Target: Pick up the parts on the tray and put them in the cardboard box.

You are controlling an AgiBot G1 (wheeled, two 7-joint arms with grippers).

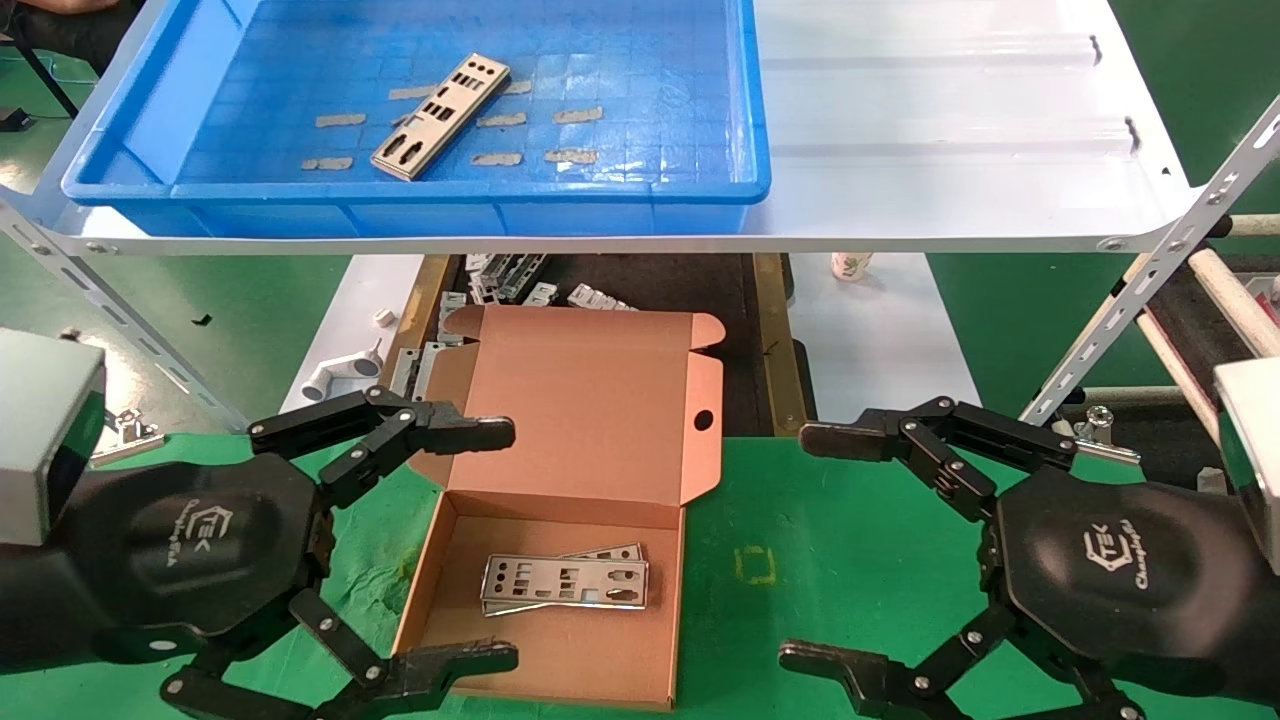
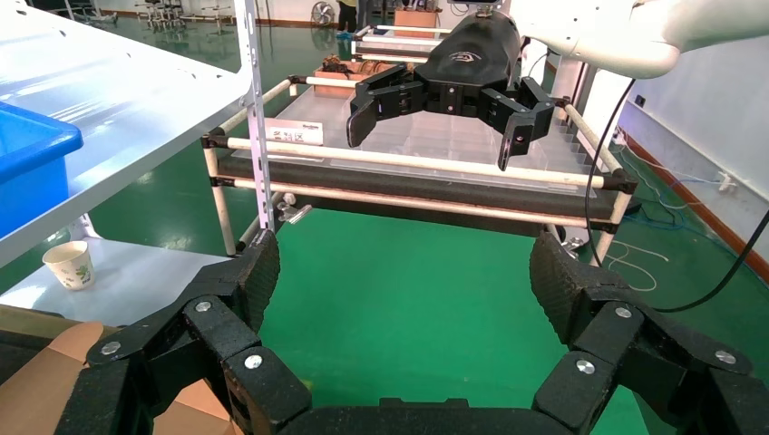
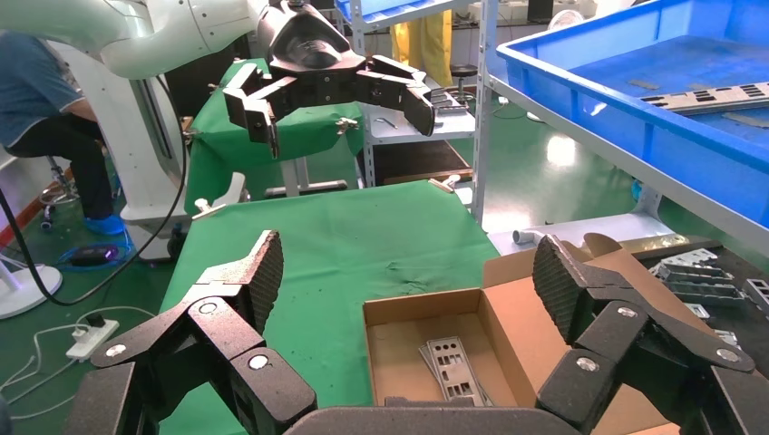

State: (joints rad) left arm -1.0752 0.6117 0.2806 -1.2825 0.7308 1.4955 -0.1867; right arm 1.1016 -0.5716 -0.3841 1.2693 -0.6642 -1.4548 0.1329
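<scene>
One silver punched plate (image 1: 441, 116) lies slanted on the floor of the blue tray (image 1: 420, 210) on the white shelf; it also shows in the right wrist view (image 3: 716, 96). The cardboard box (image 1: 600, 400) sits open on the green mat with its lid back, and two plates (image 1: 565, 582) lie stacked inside; the right wrist view shows them too (image 3: 449, 364). My left gripper (image 1: 500, 545) is open and empty at the box's left side. My right gripper (image 1: 815, 548) is open and empty over the mat, right of the box.
The white shelf board (image 1: 950, 170) carries the tray above the box. Small grey brackets (image 1: 505, 278) and a white pipe fitting (image 1: 340, 375) lie behind the box. A paper cup (image 1: 850, 265) stands under the shelf. A slotted metal upright (image 1: 1150, 290) slants at the right.
</scene>
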